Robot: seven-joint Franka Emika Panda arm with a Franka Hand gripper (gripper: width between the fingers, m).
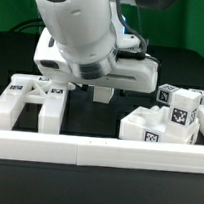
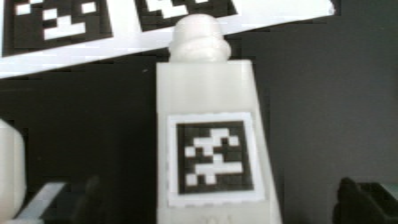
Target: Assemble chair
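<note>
Exterior view: early stage, by the look. Behind the rail (image 1: pixel 96 150), two loose heaps of chair pcs, well apart: slab group (image 1: pixel 30 102) nr the rail's end at exterior view's left, tagged blocks (image 1: pixel 171 121) nr its end at exterior view's right. No seat on legs, no back up anywhere. Joined or loose within each heap: can't tell. Left to do, prob. nearly everything: posts into slabs, back on. Btw the heaps, behind mid-rail, low over the table: gripper (image 1: pixel 99 90), spread wide, holding nothing. Wrist view: straddling a single square post (image 2: pixel 208 130), fingers (image 2: pixel 365 195) clear of it on both sides, no contact. Prob. lying flat, tag face (image 2: pixel 212 155) up to the lens. Long axis straight away from the gripper, rounded peg (image 2: pixel 199 40) leading, aimed at marker board (image 2: pixel 107 25). Angle to the rail: not readable here. Next, likely: close on post's sides.
</note>
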